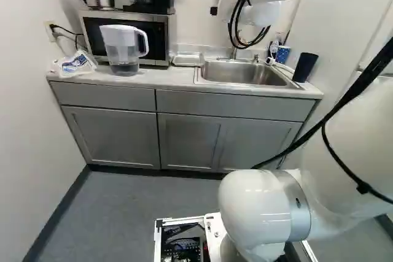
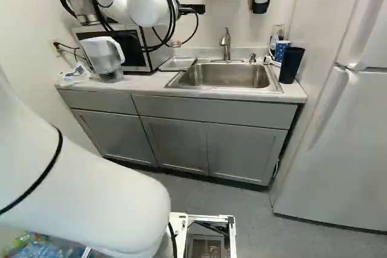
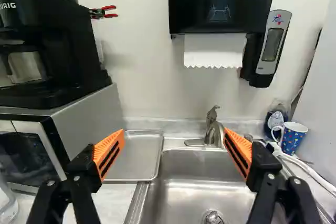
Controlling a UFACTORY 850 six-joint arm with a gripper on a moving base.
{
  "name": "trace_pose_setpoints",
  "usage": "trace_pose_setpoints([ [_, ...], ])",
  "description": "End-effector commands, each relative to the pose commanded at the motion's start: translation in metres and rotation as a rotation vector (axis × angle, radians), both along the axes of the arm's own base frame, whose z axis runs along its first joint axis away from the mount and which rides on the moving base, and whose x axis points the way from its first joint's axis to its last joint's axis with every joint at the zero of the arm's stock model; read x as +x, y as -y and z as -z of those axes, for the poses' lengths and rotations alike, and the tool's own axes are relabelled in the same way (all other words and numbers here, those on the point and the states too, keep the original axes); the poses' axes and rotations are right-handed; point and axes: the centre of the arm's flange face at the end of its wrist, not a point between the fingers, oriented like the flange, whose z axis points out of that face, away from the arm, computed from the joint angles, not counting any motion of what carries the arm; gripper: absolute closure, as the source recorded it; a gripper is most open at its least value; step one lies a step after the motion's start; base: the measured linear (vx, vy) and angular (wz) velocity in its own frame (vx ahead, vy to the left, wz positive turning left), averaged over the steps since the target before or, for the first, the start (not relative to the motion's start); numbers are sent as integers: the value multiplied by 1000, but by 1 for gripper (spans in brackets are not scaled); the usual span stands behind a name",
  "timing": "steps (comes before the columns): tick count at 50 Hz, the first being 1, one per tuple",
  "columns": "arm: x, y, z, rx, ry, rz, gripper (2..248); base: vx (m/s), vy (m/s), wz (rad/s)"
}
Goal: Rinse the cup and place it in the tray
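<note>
Claw point(image 3: 174, 135) nearest wrist cam, fingers wide apart, empty; cup point(image 3: 294, 139) beside sink point(image 3: 199, 195), tray point(image 3: 135, 156) opp. side. L base view: cup on counter point(image 1: 161, 77), prob. unrinsed. R base view: faucet point(image 2: 226, 45) near; approach step, next: shift to cup, grip.

The bench point(image 1: 161, 80) and its sink point(image 3: 202, 195) sit ahead of the hand point(image 2: 176, 43). To its left are a flat tray point(image 3: 134, 156), microwave point(image 3: 89, 129), jug point(image 1: 124, 52) and bag point(image 1: 76, 64); to its right, a spotty blue cup point(image 3: 292, 140) and dark cup point(image 2: 290, 66).

Bright, even light, soft shadows, pale glare across the sink point(image 3: 181, 195)
</note>
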Motion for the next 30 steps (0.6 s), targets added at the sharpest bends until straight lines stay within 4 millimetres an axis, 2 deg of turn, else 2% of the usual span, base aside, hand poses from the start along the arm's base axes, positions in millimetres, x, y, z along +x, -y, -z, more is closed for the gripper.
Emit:
trace_pose_setpoints([
  [16,0,0,0,0,0,0,3,52,21,-7],
  [30,0,0,0,0,0,0,3,55,-4,-96],
])
